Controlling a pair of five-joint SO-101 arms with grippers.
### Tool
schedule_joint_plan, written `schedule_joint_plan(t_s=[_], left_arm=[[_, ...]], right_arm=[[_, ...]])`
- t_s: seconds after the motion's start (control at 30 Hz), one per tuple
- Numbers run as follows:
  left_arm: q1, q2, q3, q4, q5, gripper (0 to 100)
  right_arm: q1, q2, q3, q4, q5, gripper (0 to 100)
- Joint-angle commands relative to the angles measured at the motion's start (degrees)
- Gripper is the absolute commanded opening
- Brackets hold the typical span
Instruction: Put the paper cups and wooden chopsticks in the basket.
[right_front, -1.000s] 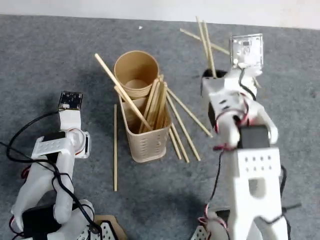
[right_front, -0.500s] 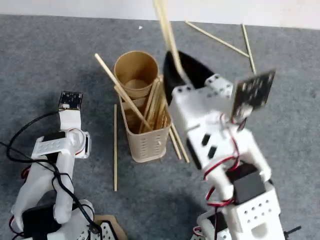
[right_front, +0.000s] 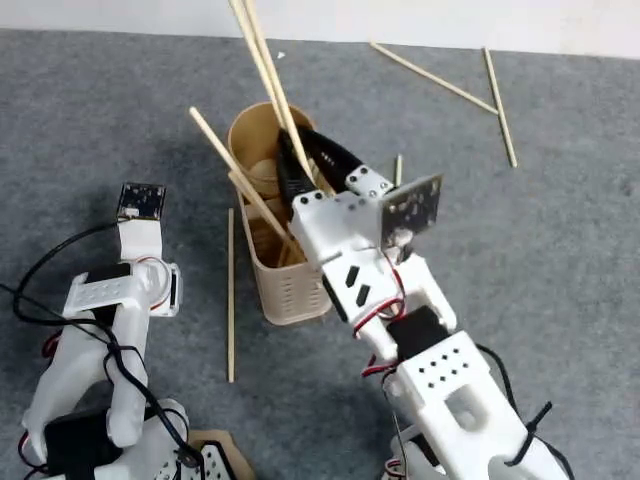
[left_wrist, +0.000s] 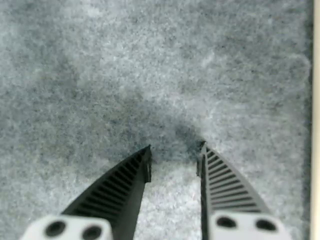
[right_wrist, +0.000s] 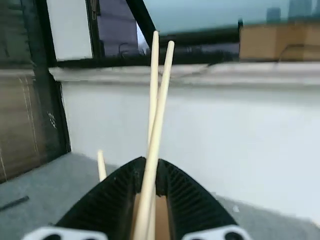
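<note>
Your right gripper (right_front: 297, 150) pinches two chopsticks (right_front: 262, 50) over the basket (right_front: 290, 290), which already holds the paper cup (right_front: 255, 150) and several sticks. To go: one stick (right_front: 231, 300) at the basket's nine o'clock and two loose chopsticks (right_front: 500, 105) at one o'clock. Your left gripper (left_wrist: 174, 155) hangs spread and empty. The arm hides the basket's three o'clock side.

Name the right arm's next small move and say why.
Probably lower the right hand a little and open it: it is shut on two chopsticks that point steeply up above the basket, beside the paper cup.
</note>
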Motion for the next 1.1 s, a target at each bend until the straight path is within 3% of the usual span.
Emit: schedule_joint_plan(t_s=[0.0,0.13,0.37,0.5,0.77,0.93,1.07], left_arm=[[-0.31,0.13,-1.71,-0.79,0.09,18],[-0.31,0.13,-1.71,-0.79,0.09,18],[-0.31,0.13,-1.71,-0.79,0.09,18],[-0.31,0.13,-1.71,-0.79,0.09,18],[-0.13,0.13,-1.8,-0.79,0.09,18],[-0.13,0.13,-1.8,-0.79,0.09,18],[-0.22,0.13,-1.71,-0.79,0.09,18]], right_arm=[[-2.33,0.31,-0.4,-3.38,1.85,3.7],[-3.03,0.31,1.01,-3.3,2.02,11.7],[-0.4,0.31,2.51,-3.21,2.2,11.6],[6.55,0.31,2.15,1.63,2.2,11.6],[32.04,2.24,-13.49,37.85,2.29,11.6],[39.16,10.15,-18.33,40.13,3.16,11.6],[39.87,21.58,-18.68,40.13,10.64,11.6]])
